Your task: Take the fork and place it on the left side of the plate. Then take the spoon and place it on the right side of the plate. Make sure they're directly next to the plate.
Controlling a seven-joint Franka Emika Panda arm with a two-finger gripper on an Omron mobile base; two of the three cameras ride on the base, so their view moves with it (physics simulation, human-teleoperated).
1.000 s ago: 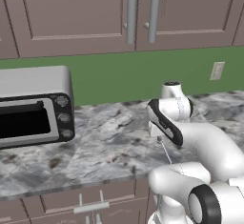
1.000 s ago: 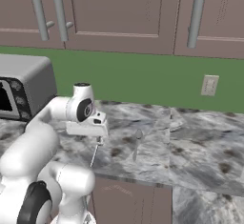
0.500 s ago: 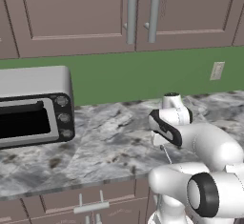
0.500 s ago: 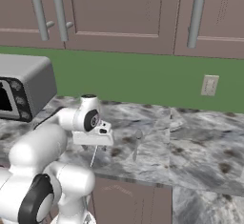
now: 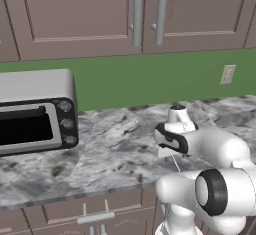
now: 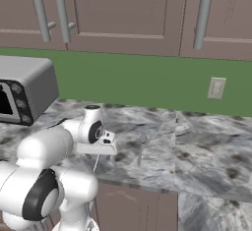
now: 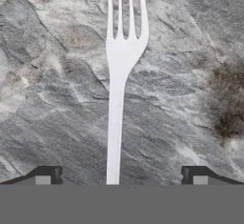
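Hand (image 7: 121, 175) lowered; pale slim four-pronged fork (image 7: 118, 89) flat.

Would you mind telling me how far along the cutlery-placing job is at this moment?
Nothing looks done yet. The fork lies flat on the marble counter, and the spoon lies untouched on the counter too. In hand: the open gripper is lined up over the fork's handle, one fingertip on each side, not gripping. Left: grasp and place the fork, then the spoon, beside the plate.
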